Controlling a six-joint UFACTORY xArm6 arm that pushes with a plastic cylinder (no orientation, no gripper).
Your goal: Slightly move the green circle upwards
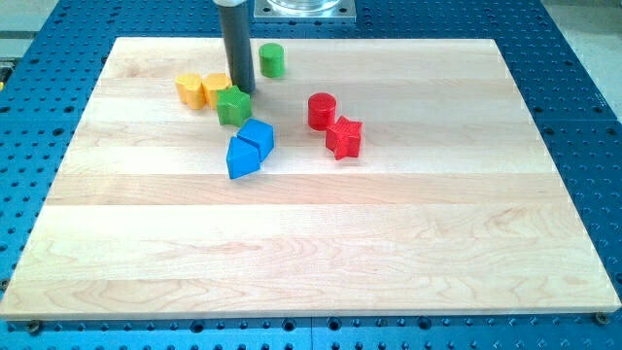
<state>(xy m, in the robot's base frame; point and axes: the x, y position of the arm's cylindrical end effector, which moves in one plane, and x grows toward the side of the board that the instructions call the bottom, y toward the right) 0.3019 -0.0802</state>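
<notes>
The green circle [271, 60] is a short green cylinder near the top edge of the wooden board [311, 243]. My tip [242, 91] is the lower end of the dark rod coming down from the view's top. It stands below and to the left of the green circle, apart from it. The tip is right above the green star-shaped block [233, 106] and just right of the yellow blocks.
Two yellow blocks [202, 89] sit side by side left of the tip. A blue block [258, 137] and a blue triangular block [241, 157] lie below the green star. A red cylinder [322, 110] and a red star [343, 137] sit to the right.
</notes>
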